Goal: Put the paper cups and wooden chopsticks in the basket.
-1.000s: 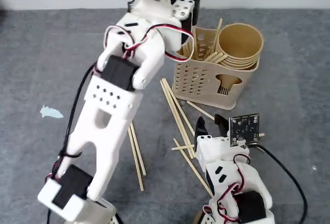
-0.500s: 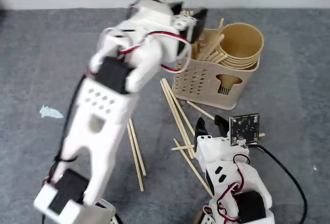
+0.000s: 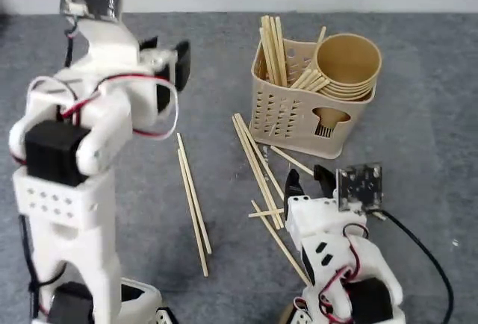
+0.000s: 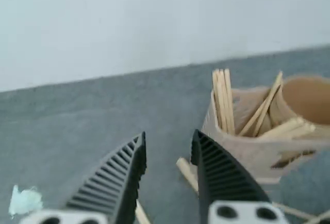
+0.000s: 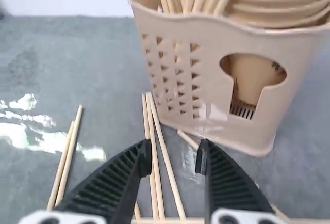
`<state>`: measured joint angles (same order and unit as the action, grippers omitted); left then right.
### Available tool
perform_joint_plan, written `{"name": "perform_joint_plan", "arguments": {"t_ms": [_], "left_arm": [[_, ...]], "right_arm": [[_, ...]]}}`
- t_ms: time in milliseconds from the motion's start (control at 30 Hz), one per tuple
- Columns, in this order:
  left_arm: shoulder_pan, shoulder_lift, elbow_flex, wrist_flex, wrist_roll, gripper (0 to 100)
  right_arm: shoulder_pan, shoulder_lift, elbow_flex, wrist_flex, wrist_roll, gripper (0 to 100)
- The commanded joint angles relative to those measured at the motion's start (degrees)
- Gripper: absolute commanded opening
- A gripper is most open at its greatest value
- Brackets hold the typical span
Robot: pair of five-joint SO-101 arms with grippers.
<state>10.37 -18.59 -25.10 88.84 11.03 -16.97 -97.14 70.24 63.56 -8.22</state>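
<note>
While the left gripper (image 3: 166, 51) hangs raised, jaws moderately parted and empty, well apart from the basket (image 3: 295, 119), the right gripper (image 3: 305, 178) sits low, jaws likewise apart and empty, over loose chopsticks (image 3: 258, 163) on the grey mat (image 3: 418, 160). Stacked paper cups (image 3: 347, 59) and a chopstick bundle (image 3: 272, 48) stand inside the basket.

We see a beige basket (image 3: 299, 119) patterned with rows of small triangular and slotted holes, tan paper cups (image 3: 348, 63), and pale wooden chopsticks (image 3: 193, 197) on a mottled grey table (image 3: 418, 160). The left arm (image 3: 67, 204) and right arm (image 3: 336, 245) are white, with black ridged fingers on the left gripper (image 4: 167, 141) and right gripper (image 5: 170, 157). A scrap (image 4: 23, 201) is pale turquoise.
</note>
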Motion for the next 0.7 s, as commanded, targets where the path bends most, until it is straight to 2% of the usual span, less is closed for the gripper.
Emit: {"name": "perform_joint_plan", "arguments": {"t_ms": [0,100,200,400,667], "left_arm": [[-0.6,-3.7,-3.0,5.5,-2.5,11],[-0.7,-4.5,-2.9,9.6,-2.5,11],[-1.9,-4.8,-2.6,11.6,-2.4,11],[-7.7,-4.7,2.2,10.5,-2.3,11],[-11.7,-4.8,6.2,9.2,-2.5,11]], "right_arm": [[-0.5,10.9,-8.0,1.1,0.7,14.9],[-0.8,22.4,-13.3,1.2,1.7,15.1],[-5.1,33.5,-16.8,0.7,4.7,15.9],[-10.5,52.4,-21.5,-2.0,5.4,29.9],[-11.0,73.0,-28.8,-8.1,5.4,26.3]]}}
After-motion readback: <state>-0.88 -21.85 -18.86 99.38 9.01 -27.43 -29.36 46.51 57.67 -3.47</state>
